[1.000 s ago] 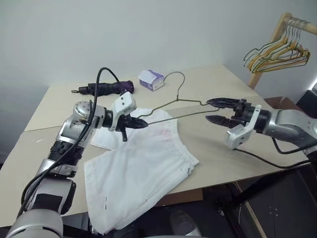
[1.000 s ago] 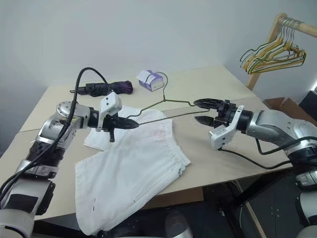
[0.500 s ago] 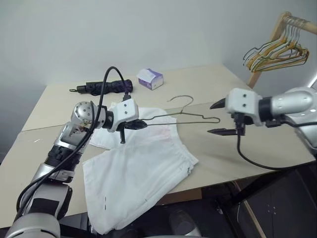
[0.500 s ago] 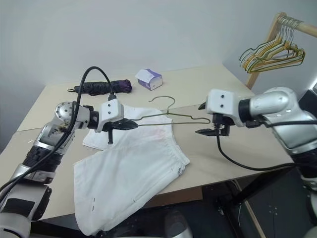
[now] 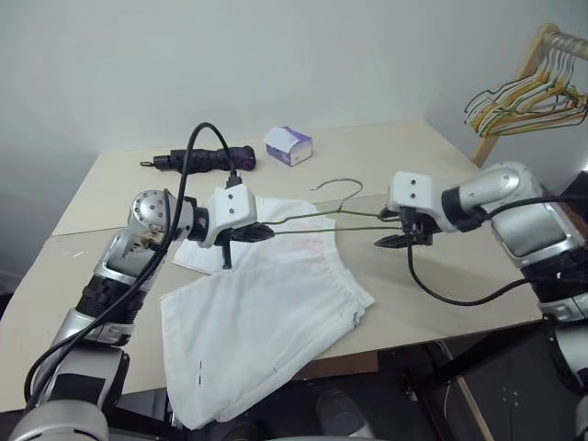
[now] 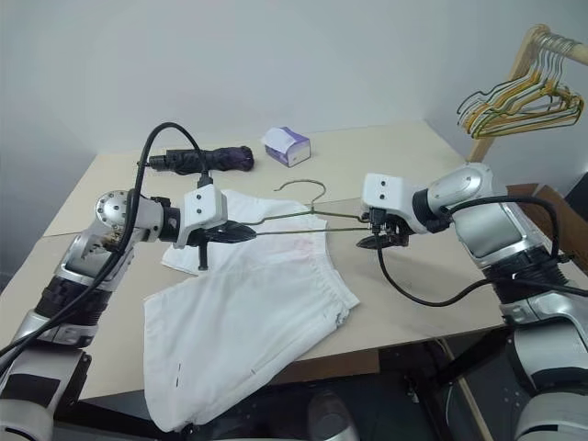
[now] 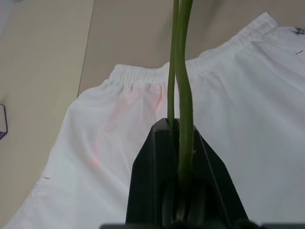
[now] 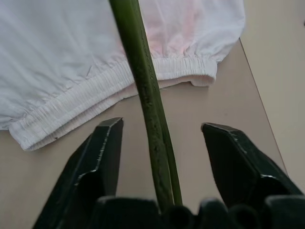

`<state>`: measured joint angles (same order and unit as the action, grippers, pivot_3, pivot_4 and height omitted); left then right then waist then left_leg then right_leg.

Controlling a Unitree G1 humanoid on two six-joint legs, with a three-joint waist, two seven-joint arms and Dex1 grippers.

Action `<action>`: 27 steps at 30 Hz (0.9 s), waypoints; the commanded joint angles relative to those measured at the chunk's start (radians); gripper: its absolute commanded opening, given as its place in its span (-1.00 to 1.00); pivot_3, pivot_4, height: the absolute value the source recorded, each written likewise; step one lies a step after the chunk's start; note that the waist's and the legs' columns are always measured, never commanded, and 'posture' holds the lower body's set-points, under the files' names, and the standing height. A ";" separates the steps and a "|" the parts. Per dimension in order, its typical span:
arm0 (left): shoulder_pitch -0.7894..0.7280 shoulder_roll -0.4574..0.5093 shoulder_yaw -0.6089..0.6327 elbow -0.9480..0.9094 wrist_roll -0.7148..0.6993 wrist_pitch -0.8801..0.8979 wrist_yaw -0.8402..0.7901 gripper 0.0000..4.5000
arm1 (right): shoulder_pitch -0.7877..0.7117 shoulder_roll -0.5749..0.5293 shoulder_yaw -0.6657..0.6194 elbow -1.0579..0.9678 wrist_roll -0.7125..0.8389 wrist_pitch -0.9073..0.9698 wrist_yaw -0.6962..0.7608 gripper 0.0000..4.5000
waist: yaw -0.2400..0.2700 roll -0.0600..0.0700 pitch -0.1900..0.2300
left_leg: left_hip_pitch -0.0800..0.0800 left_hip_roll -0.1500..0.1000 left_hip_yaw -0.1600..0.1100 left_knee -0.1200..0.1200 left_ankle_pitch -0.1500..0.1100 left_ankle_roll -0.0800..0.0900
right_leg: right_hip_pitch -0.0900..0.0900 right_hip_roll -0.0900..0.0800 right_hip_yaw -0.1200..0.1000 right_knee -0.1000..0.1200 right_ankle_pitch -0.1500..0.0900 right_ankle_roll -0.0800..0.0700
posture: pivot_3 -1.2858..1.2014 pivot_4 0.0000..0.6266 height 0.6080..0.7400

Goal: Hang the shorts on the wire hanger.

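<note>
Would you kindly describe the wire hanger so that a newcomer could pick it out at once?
Look above the beige table, over the white shorts. The wire hanger is held level in the air by the left gripper, its other end at the open right gripper. Unlike the coloured hangers bunched on the wooden rack, it is single, thin and olive-grey.

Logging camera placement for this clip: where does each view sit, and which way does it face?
Head stereo pair: looks forward and down over both arms at the beige table; left gripper holds one end of the thin olive-grey wire hanger, right gripper is open around the other.
Left wrist: along shut jaws gripping the wire, above the white cloth shorts.
Right wrist: between open jaws, wire running through.
All share hanger and shorts.
</note>
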<state>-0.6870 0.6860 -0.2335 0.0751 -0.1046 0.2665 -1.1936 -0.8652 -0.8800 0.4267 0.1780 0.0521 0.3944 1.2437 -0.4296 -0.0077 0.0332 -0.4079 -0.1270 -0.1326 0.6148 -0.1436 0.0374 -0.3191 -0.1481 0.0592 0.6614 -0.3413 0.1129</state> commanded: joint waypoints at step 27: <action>0.042 -0.053 0.275 0.158 -0.182 -0.094 0.099 0.86 | 0.459 -0.128 -0.376 -0.324 0.201 0.314 0.005 -1.00 | 0.004 0.000 0.000 | 0.000 0.000 0.000 0.001 0.000 0.000 | 0.000 0.000 -0.001 0.000 -0.003 0.005 | -0.25 -1.00 1.00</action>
<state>-0.6505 0.6288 -0.0073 0.2846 -0.2299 0.1411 -1.1062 -0.4236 -1.0002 0.1228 -0.0889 0.2074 0.6318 1.2793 -0.4254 -0.0081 0.0329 -0.4083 -0.1266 -0.1329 0.6155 -0.1437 0.0372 -0.3187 -0.1481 0.0583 0.6612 -0.3439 0.1174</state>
